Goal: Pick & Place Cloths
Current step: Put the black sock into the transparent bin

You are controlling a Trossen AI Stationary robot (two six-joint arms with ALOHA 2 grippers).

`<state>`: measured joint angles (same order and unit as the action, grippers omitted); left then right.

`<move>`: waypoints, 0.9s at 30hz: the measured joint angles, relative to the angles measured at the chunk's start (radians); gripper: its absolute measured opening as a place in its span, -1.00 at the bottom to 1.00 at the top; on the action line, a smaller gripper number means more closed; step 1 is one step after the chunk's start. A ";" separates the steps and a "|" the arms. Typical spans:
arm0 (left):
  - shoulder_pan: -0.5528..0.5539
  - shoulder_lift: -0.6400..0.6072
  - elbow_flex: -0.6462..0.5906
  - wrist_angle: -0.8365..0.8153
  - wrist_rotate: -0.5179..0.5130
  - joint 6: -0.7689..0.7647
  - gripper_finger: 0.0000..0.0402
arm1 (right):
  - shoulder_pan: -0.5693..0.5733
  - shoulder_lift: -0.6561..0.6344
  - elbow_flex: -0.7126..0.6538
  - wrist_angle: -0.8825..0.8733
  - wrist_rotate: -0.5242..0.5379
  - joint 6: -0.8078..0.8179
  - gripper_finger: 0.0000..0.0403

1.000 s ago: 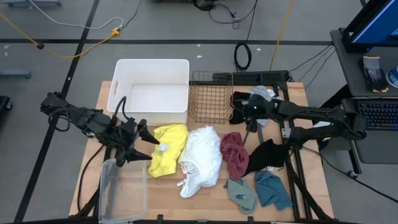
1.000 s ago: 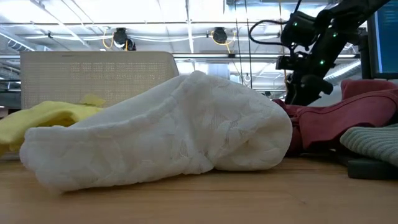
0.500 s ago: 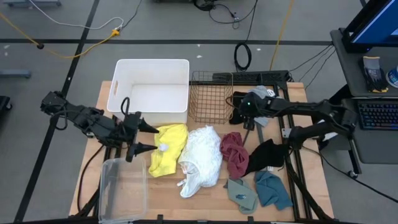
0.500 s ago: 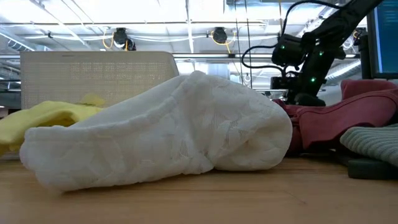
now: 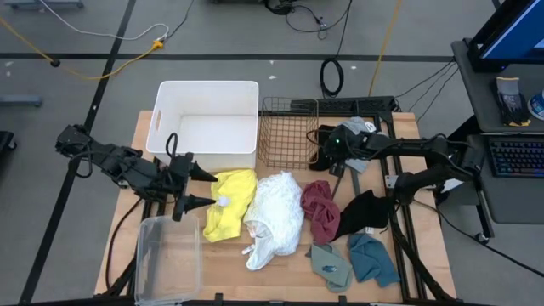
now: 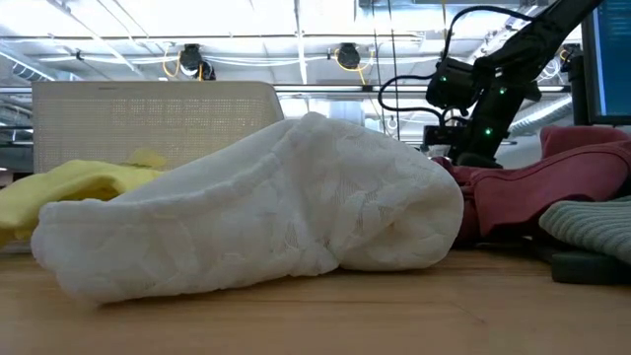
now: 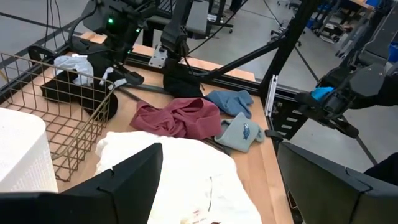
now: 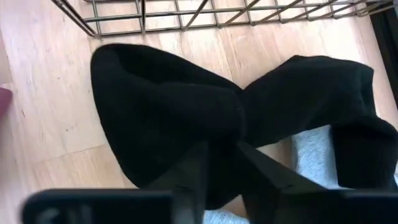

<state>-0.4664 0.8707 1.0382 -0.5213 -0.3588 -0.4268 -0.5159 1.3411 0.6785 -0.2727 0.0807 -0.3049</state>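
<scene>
Pinching the black cloth [image 8: 186,112] beside the wire basket [image 5: 287,132], at the far right of the table [image 5: 289,276].

My right gripper [image 8: 217,158] has its fingers drawn nearly together on a bunched fold of that cloth, which lies on the wood just right of the basket, partly over a grey cloth [image 8: 311,149]. The risk, as I judge it, is a thin bite: I hold only a ridge of fabric, so it could slide out as I lift, or the trailing end could snag the basket's wires or drag the grey piece along. My left gripper [image 5: 197,187] waits wide open and empty just left of the yellow cloth [image 5: 229,202], near the white bin [image 5: 206,92]. The white cloth [image 5: 276,217], maroon cloth [image 5: 320,208], teal cloth [image 5: 372,257] and sage green cloth [image 5: 330,266] lie untouched on the nearer part of the table.
</scene>
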 joint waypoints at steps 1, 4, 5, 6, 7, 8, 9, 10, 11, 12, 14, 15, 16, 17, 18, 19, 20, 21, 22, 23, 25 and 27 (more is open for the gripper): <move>0.000 0.000 0.000 0.000 0.000 -0.001 0.61 | 0.000 0.000 0.000 -0.001 0.000 0.014 -0.80; 0.000 0.000 0.000 0.001 0.000 -0.001 0.61 | 0.000 0.000 0.000 -0.002 0.000 0.039 -0.97; 0.000 0.000 0.000 0.001 0.000 -0.001 0.61 | 0.000 0.000 0.000 -0.003 0.000 0.049 -0.96; 0.000 0.000 0.000 0.002 0.000 -0.001 0.61 | 0.000 0.000 0.000 -0.003 0.000 0.061 -0.96; 0.000 0.000 0.000 0.002 0.000 -0.001 0.61 | 0.000 0.000 0.000 -0.003 0.000 0.073 -0.95; 0.000 0.000 0.000 0.002 0.000 -0.001 0.61 | 0.000 -0.001 0.000 -0.004 0.000 0.085 -0.97; 0.000 0.000 0.000 0.002 0.000 -0.001 0.61 | 0.000 -0.004 0.000 -0.008 -0.001 0.095 -0.98; 0.000 0.000 0.000 0.002 0.000 -0.001 0.61 | 0.000 -0.010 0.000 -0.013 -0.002 0.100 -0.99; 0.000 0.000 0.000 0.002 0.000 -0.001 0.61 | 0.001 -0.016 0.000 -0.015 -0.002 0.102 -0.99; 0.000 0.000 0.000 0.003 0.000 -0.001 0.61 | 0.001 -0.024 0.000 -0.017 -0.003 0.107 -0.99; 0.000 0.000 0.000 0.004 0.000 -0.001 0.61 | 0.001 -0.041 0.000 -0.029 -0.001 0.113 -1.00; 0.000 0.000 0.000 0.008 0.000 -0.001 0.61 | 0.001 -0.051 0.000 -0.029 -0.001 0.114 -1.00; 0.000 0.000 0.000 0.015 0.000 -0.001 0.61 | 0.001 -0.064 0.000 -0.032 -0.001 0.114 -1.00; 0.000 0.000 0.000 0.024 0.000 -0.002 0.61 | 0.001 -0.077 0.000 -0.035 0.000 0.114 -1.00; 0.000 0.000 0.000 0.036 0.000 -0.002 0.61 | 0.001 -0.090 0.000 -0.035 0.000 0.115 -1.00; 0.000 0.000 0.000 0.050 0.000 -0.002 0.61 | 0.001 -0.103 0.000 -0.037 -0.001 0.122 -1.00; 0.000 0.000 0.000 0.066 0.001 -0.002 0.61 | 0.001 -0.118 0.000 -0.043 -0.002 0.134 -1.00; 0.000 0.000 0.000 0.082 0.000 -0.003 0.61 | 0.001 -0.132 0.000 -0.047 -0.002 0.145 -1.00; 0.000 0.000 0.000 0.099 0.001 -0.003 0.61 | 0.001 -0.149 0.000 -0.050 -0.003 0.155 -1.00; 0.000 0.000 0.000 0.115 0.001 -0.003 0.61 | 0.001 -0.165 0.000 -0.056 -0.003 0.163 -1.00; 0.000 0.000 0.000 0.146 0.000 -0.002 0.61 | 0.001 -0.199 0.000 -0.069 -0.003 0.181 -1.00; 0.001 0.000 0.000 0.173 -0.003 0.017 0.61 | 0.001 -0.237 0.000 -0.083 -0.004 0.205 -1.00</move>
<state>-0.4652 0.8707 1.0382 -0.3484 -0.3619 -0.4100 -0.5152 1.1036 0.6785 -0.3555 0.0762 -0.1003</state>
